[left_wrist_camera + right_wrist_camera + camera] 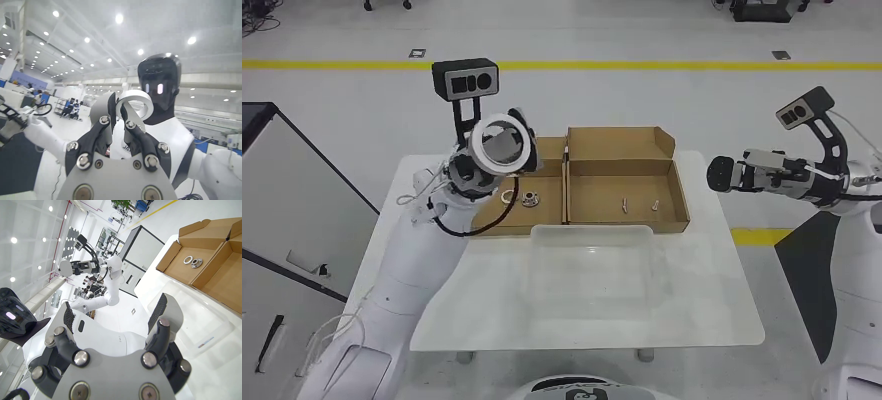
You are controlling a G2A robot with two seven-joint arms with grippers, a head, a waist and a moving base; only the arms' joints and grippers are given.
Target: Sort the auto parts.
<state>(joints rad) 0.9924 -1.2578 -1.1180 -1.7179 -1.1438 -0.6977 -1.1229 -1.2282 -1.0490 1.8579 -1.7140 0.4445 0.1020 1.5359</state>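
Between the fingers of the left hand (118, 111), a silver ring (135, 94) is pinched by its band. One finger (111, 106) bears on the outside and the other passes through the opening. Hand and ring are raised well above the tabletop (712, 300). Seen from above, the silver ring overlies the rear edge of the left cardboard box (547, 215) but is held high over it.

Left cardboard box, contents: a small ring (508, 195) and a flanged hub (531, 197). Both lie flat near the middle of the floor. They are just beside each other, and whether they touch cannot be told.

Right cardboard box (592, 200): it stands against the left one, side wall to side wall. Both boxes sit along the far side of the tabletop. Contents: a pin-like part (625, 206) and a second pin-like part (654, 205). They lie on the floor toward the right half, near each other but apart.

Transparent tub (592, 275): it sits on the tabletop directly in front of the two boxes. Its far rim is just beside their near walls.

Right hand (115, 301): the fingers are spread wide, with the ribbed pads facing each other. The hand is held in the air off the right edge of the tabletop. It is level with the right cardboard box and apart from it.
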